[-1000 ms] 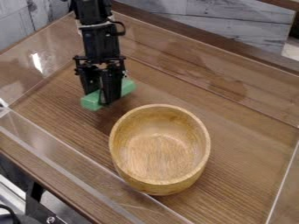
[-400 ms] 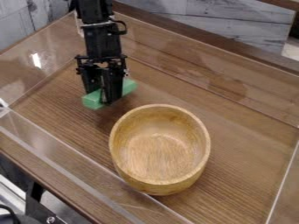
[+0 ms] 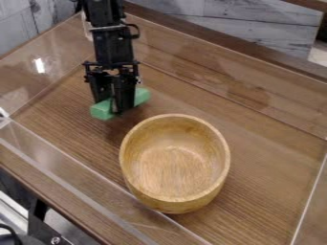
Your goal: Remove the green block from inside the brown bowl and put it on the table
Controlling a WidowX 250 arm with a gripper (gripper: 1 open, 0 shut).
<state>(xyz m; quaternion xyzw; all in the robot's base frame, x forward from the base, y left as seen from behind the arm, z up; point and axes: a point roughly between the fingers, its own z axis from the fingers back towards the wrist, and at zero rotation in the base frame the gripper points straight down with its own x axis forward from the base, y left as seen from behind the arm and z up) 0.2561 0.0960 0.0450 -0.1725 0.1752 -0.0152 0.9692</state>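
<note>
Table (image 3: 255, 115): wood-grain top with clear acrylic walls, everything sits on it. Brown bowl (image 3: 175, 161) is my landmark, biggest loose thing, and it looks empty inside. My gripper (image 3: 117, 103) stands up and left of the bowl, just beyond its rim, pointing steeply down with jaws pressed in, pinching the green block (image 3: 118, 103). The block is outside the bowl, low at the table surface up-left of the rim; I can't tell if it fully rests on the wood.

Risks, my judgement: if I let go while the block is tilted or a hair above the table, it tips or hops toward the bowl rim. If the pads stick as I spread, lifting drags the block along. Pulling away sideways toward the bowl could knock the rim and shift it.
</note>
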